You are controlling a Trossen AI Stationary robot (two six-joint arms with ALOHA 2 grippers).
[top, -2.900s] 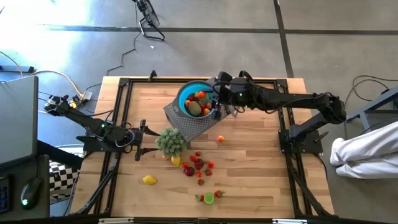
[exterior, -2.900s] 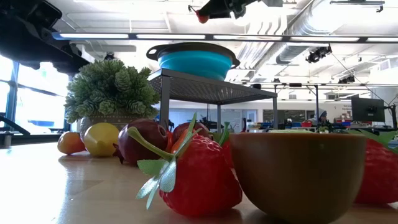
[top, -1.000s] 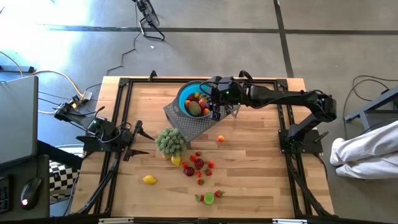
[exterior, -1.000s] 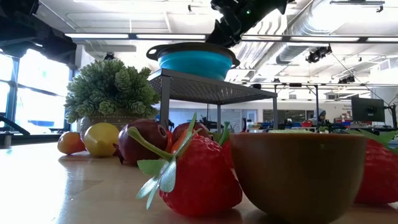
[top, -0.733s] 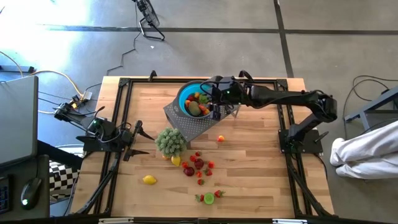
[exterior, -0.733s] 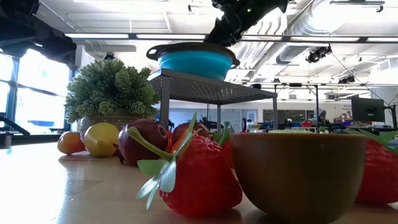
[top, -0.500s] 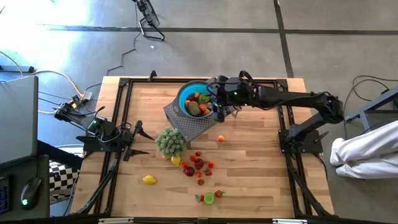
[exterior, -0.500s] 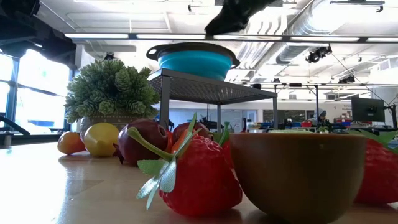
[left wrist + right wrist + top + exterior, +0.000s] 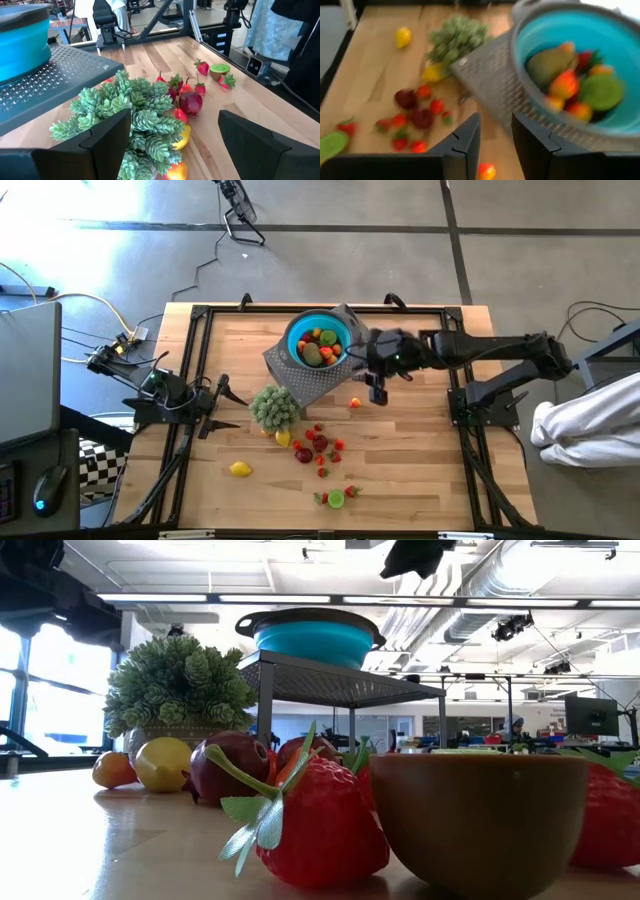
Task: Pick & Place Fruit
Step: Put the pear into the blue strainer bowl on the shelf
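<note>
A blue bowl (image 9: 318, 340) stands on a grey perforated stand (image 9: 305, 385) at the table's far middle, with several pieces of fruit (image 9: 565, 82) inside it. More fruit (image 9: 315, 445) lies loose on the wood: a lemon (image 9: 240, 469), a halved green piece (image 9: 336, 499) and a small orange-red piece (image 9: 354, 403). My right gripper (image 9: 378, 390) hangs to the right of the bowl, above the table. Its fingers (image 9: 470, 140) stand a little apart with nothing between them. My left gripper (image 9: 228, 402) waits open at the left, facing the green plant.
A green potted plant (image 9: 275, 408) stands just left of the loose fruit, close to my left gripper (image 9: 175, 120). Black frame rails (image 9: 190, 380) run along the table's edges. Bare wood lies to the right of the fruit.
My right gripper has left its place over the blue bowl. It has swung toward the table's right and near edges, sinking a little, and now hangs beside the stand. The bowl and the fruit have stayed put.
</note>
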